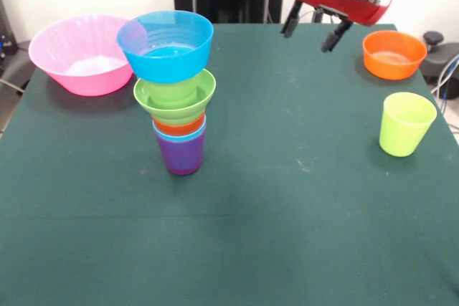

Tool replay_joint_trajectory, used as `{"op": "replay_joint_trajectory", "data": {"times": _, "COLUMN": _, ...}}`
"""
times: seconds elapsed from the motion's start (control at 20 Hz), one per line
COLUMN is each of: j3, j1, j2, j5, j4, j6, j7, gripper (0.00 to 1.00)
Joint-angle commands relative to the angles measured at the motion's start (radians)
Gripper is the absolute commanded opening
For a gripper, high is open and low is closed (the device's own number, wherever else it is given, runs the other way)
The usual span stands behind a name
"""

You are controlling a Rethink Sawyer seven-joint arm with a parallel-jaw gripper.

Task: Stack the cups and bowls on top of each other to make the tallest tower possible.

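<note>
The tower [177, 98] stands left of the table's middle. Its base is the purple cup [180, 155], with light blue and orange cup rims above it, then the ridged green bowl [174, 98] and a blue bowl [166, 44] on top, tilted slightly. The yellow-green cup [406, 124] stands upright at the right. The orange bowl [393, 54] sits at the far right. The large pink bowl [82, 53] sits at the far left. My gripper [313, 30] hangs open and empty above the far side of the table, left of the orange bowl and well apart from the tower.
The green table cloth [287, 198] covers the table. White and blue cables and equipment [441, 59] lie past the right edge beside the orange bowl.
</note>
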Motion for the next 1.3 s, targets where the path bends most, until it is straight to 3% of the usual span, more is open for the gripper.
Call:
{"op": "replay_joint_trajectory", "data": {"times": 0.05, "j3": 0.016, "j1": 0.031, "j2": 0.076, "j5": 0.025, "j4": -0.017, "j6": -0.116, "j7": 0.24, "gripper": 1.0}}
{"op": "replay_joint_trajectory", "data": {"times": 0.75, "j3": -0.041, "j1": 0.104, "j2": 0.036, "j5": 0.147, "j4": 0.114, "j6": -0.2, "j7": 0.379, "gripper": 1.0}}
{"op": "replay_joint_trajectory", "data": {"times": 1.3, "j3": -0.145, "j1": 0.238, "j2": -0.078, "j5": 0.23, "j4": 0.316, "j6": -0.137, "j7": 0.498, "gripper": 1.0}}
